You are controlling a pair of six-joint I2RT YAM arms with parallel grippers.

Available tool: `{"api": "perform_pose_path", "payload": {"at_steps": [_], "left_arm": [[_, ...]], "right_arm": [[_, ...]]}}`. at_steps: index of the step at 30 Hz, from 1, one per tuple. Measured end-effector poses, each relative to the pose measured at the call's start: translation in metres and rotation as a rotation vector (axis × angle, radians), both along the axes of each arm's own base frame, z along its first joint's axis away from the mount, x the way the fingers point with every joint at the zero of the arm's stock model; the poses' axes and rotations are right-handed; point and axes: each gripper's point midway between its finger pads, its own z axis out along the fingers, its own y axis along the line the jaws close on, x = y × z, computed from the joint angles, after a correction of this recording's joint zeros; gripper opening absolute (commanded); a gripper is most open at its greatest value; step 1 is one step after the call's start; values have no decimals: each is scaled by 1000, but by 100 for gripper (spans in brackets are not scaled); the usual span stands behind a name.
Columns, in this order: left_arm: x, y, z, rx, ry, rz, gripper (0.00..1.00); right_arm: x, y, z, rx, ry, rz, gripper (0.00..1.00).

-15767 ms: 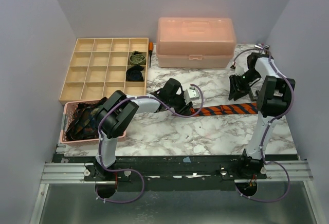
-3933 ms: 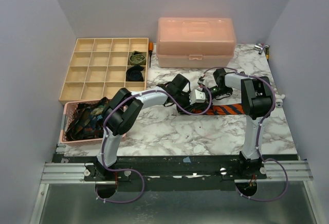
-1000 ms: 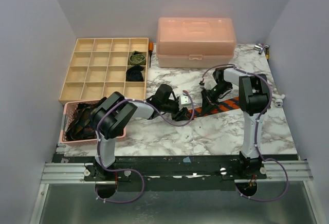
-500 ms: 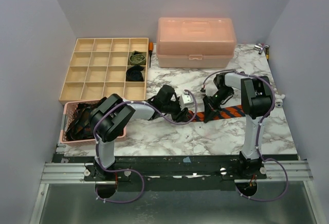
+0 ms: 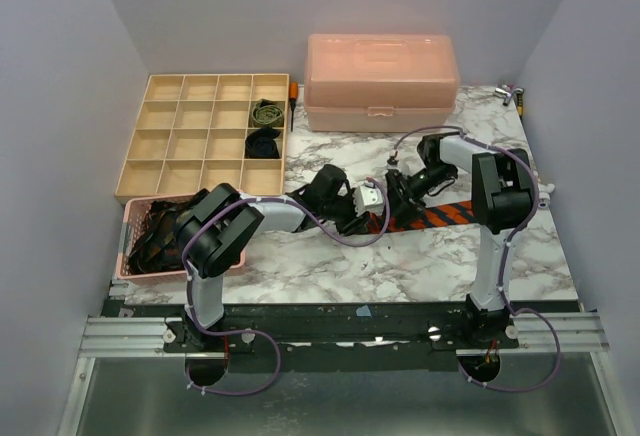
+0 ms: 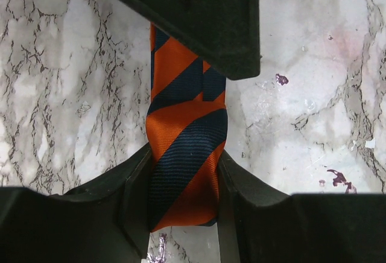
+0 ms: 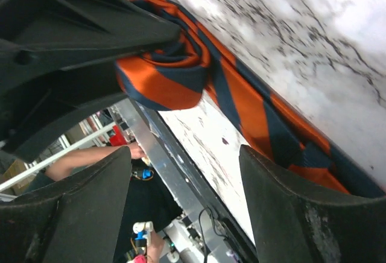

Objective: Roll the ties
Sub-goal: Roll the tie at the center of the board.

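An orange-and-navy striped tie (image 5: 440, 215) lies along the marble table, its left end wound into a small roll (image 6: 186, 172). My left gripper (image 5: 356, 210) is shut on that roll, whose sides press against both fingers (image 6: 134, 198) in the left wrist view. My right gripper (image 5: 401, 192) hovers just right of the roll, above the flat stretch of tie (image 7: 268, 124). Its jaws stand open with nothing between them (image 7: 186, 154). More dark ties (image 5: 165, 231) fill a pink basket at the left.
A wooden compartment tray (image 5: 180, 141) at the back left holds an olive rolled tie (image 5: 266, 112) and a black one (image 5: 263, 143). A pink lidded box (image 5: 380, 81) stands at the back. The pink basket (image 5: 128, 256) sits near the front left edge.
My right gripper has opened and let go of the tie, shifting left toward the roll. The left gripper keeps its hold on the roll and has barely moved.
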Motion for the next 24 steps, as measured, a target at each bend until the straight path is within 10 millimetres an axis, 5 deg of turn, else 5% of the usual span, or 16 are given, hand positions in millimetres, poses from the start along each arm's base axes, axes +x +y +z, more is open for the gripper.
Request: {"api": "perform_pose_path", "payload": {"at_steps": [7,14,22,24], "left_arm": [[0,-1,-1,8,-18,-5,24],[-1,-2,-1,14,-25,-2,24],[-2,-4,-2,23,-32,1,28],[-1,-4,-3,27,-34,3,39]], "right_arm": [[15,21,9,82,-29,-53,53],[14,38,1,93,-18,-37,47],[11,45,-12,77,20,-38,1],[11,45,-12,68,27,-44,0]]}}
